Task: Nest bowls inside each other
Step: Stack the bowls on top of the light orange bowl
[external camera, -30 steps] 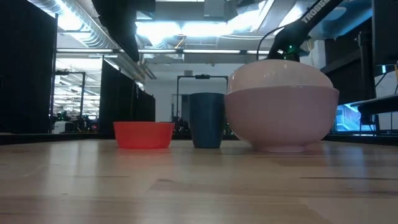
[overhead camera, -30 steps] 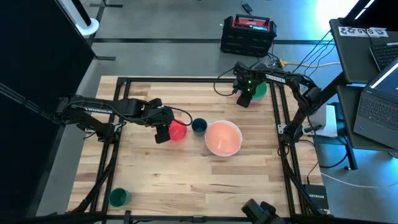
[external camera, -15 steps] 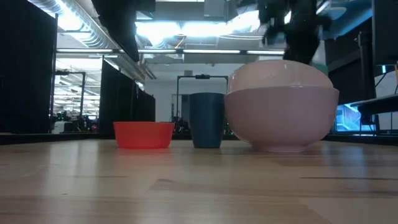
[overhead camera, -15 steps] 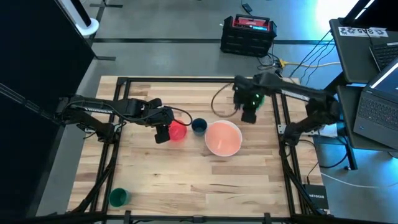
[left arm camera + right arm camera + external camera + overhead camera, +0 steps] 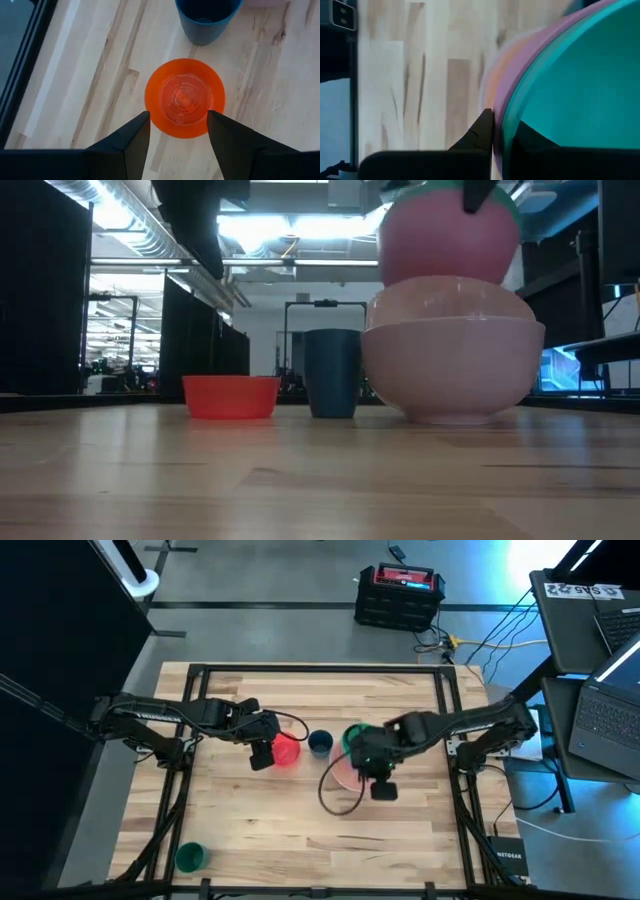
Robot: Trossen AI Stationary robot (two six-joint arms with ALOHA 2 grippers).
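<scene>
My right gripper [image 5: 363,753] is shut on a pink bowl [image 5: 450,235] with a green bowl [image 5: 580,80] nested inside. It holds them in the air over the large white bowl [image 5: 455,375], which has a translucent peach-pink bowl [image 5: 450,302] in it. The red bowl [image 5: 184,97] stands on its base on the table beside the dark blue cup-shaped bowl [image 5: 320,742]. My left gripper [image 5: 177,117] hovers open above the red bowl [image 5: 288,748], a finger on either side and touching nothing. A small green bowl [image 5: 190,857] stands at the near left corner. My right gripper pinches the rim [image 5: 503,107] of the nested pink and green bowls, one finger [image 5: 482,131] outside the pink wall and the other [image 5: 535,137] inside the green bowl. The fingers slant down from above. Both bowls hang lifted clear, mouth up, above the large white bowl.
A black rail frame [image 5: 300,668] runs round the wooden table. A loop of cable [image 5: 335,795] hangs from my right arm over the boards near the large bowl. Beyond the right edge stand laptops [image 5: 600,690], and a black case [image 5: 400,595] lies behind the far edge.
My right gripper has swung from the far right corner toward the table's middle and risen, carrying the pink and green bowls. They now hang over the large white bowl. My left gripper has kept still over the red bowl.
</scene>
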